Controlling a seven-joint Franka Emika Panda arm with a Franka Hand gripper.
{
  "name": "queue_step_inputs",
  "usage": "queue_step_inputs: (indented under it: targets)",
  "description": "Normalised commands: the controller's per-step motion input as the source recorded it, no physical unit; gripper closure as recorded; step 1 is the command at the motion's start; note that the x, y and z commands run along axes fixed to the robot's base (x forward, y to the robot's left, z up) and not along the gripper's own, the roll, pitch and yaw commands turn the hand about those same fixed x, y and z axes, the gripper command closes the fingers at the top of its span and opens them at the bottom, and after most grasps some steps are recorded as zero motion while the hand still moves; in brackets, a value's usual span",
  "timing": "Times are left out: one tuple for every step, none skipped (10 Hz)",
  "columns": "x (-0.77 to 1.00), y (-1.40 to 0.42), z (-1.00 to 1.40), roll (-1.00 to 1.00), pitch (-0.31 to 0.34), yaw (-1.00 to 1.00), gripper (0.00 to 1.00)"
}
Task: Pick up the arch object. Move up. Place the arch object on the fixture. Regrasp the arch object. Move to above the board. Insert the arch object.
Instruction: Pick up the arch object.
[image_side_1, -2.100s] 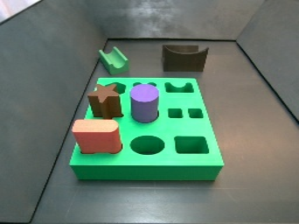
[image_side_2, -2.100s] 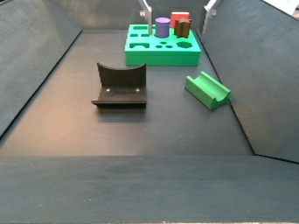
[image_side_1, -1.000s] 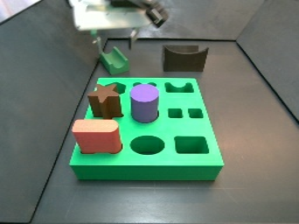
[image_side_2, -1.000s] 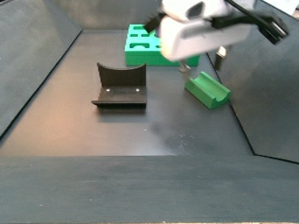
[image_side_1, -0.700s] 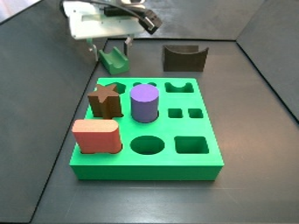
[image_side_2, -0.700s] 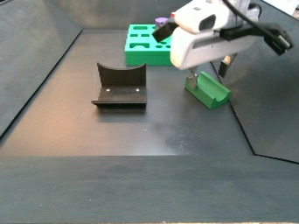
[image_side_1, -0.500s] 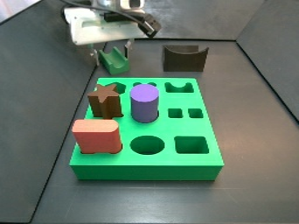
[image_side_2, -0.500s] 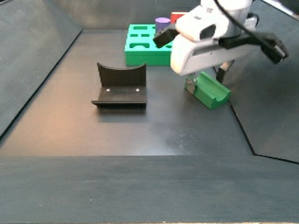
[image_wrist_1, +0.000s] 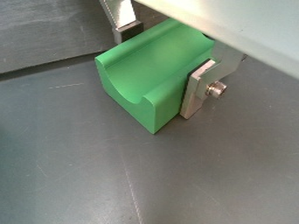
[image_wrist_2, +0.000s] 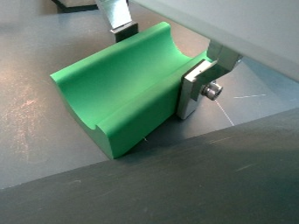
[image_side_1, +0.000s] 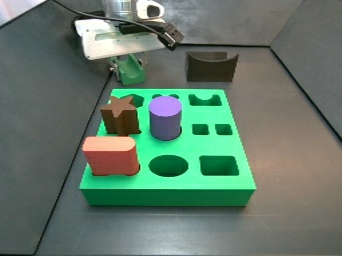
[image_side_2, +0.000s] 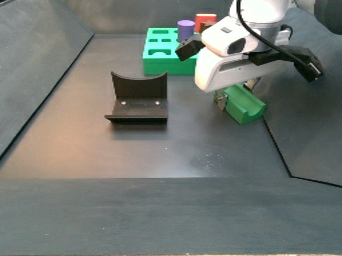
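Now the claw (image_wrist_2: 158, 57) straddles the arch object (image_wrist_2: 122, 83), silver fingers (image_wrist_2: 200, 87) at either side, jaws not visibly clamped; arch lies on the surface (image_side_2: 174, 150) beside the board (image_side_1: 221, 165).

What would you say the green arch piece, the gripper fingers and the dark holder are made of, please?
Arch piece: probably matte plastic; even colour, crisp edges.
Gripper, straddling the arch piece on the floor: fingers look like brushed metal; silver sheen, bolt.
Holder: likely dark matte plastic; hard to tell.
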Motion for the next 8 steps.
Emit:
queue_step_inputs:
  targets:
    - [0.00, 0.00, 0.00, 0.00, 0.000, 0.00, 1.00]
    - [0.00, 0.00, 0.00, 0.00, 0.000, 0.00, 1.00]
    - [0.00, 0.00, 0.00, 0.00, 0.000, 0.00, 1.00]
    - [0.00, 0.00, 0.00, 0.00, 0.000, 0.00, 1.00]
    - [0.00, 0.00, 0.00, 0.00, 0.000, 0.00, 1.00]
    - [0.00, 0.00, 0.00, 0.00, 0.000, 0.00, 1.00]
    - [0.00, 0.00, 0.00, 0.00, 0.000, 0.00, 1.00]
    - [0.00, 0.00, 0.00, 0.00, 0.000, 0.00, 1.00]
